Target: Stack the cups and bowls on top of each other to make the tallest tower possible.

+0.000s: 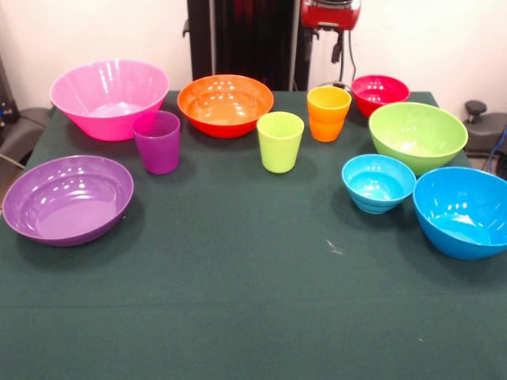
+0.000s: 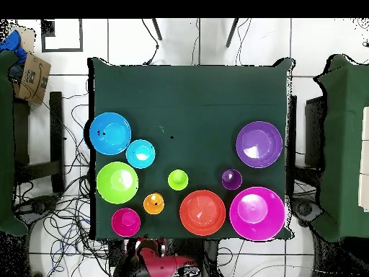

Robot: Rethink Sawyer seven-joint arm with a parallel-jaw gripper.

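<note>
All stand apart and upright on the green table point(image 1: 238, 301). Three cups stand mid-table: purple point(image 1: 158, 141), lime green point(image 1: 280, 141) and orange point(image 1: 329, 112). The bowls ring them: big pink point(image 1: 109, 96), orange point(image 1: 225, 103), shallow purple point(image 1: 67, 198), small red point(image 1: 379, 93), lime green point(image 1: 417, 134), small light blue point(image 1: 378, 182) and big blue point(image 1: 463, 210). The arm is drawn back. Its red end point(image 1: 329, 12) shows at the top edge behind the orange cup, and in the overhead view point(image 2: 155, 260) at the bottom. It holds nothing that I can see.
The black pedestal point(image 1: 238, 36) stands behind the table's far edge. In the overhead view, other green tables flank the table, cables lie on the floor and a cardboard box point(image 2: 29, 76) sits at the upper left.
</note>
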